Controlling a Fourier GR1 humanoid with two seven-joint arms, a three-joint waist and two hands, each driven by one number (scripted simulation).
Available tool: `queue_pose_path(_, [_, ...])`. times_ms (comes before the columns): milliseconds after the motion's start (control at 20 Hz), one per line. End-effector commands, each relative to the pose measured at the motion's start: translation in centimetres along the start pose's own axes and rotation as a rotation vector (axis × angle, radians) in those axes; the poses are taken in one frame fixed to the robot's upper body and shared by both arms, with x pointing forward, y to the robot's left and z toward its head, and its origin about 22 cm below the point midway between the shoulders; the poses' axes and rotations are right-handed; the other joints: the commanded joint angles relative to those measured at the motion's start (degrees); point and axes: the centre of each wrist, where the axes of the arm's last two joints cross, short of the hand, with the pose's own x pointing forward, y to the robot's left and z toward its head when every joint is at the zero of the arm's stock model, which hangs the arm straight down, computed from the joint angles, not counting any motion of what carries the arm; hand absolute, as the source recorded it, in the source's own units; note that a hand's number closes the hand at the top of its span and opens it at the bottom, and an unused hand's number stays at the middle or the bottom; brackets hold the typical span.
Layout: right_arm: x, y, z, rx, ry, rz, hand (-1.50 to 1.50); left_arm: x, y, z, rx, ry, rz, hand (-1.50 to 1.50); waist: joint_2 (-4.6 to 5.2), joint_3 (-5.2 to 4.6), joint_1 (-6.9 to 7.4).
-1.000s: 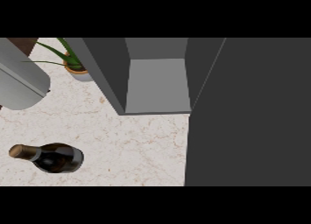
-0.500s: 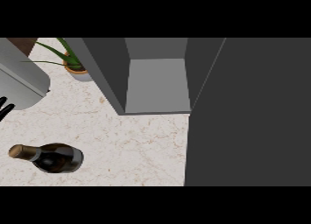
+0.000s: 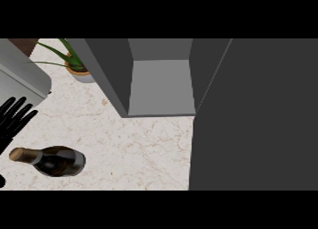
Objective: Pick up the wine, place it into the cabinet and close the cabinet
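Wine bottle (image 3: 52,160) sits on the marble counter (image 3: 135,152), lower left, cork end toward the left edge. Its label is a dark band with no readable text. Left hand (image 3: 6,123) is at the left edge just above the bottle, fingers straight and spread, holding nothing and not touching the bottle. Cabinet (image 3: 158,76) is open at top centre, its dark door (image 3: 260,116) swung out on the right. Potted plant (image 3: 75,67) stands beside the cabinet.
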Motion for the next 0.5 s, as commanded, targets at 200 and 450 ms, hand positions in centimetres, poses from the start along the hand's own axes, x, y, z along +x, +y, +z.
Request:
queue_pose_path(200, [2.4, 0.0, 1.4, 0.05, -0.069, -0.079, -1.5, -6.1, -0.4, -0.3, -0.032, 0.057, 0.056, -1.5, 0.1, -0.05, -0.05])
queue_pose_path(450, [2.1, 0.6, 1.6, 0.031, -0.069, -0.087, -1.5, -7.9, -0.2, 0.0, -0.1, 0.076, 0.117, -1.5, 0.1, -0.12, -0.26])
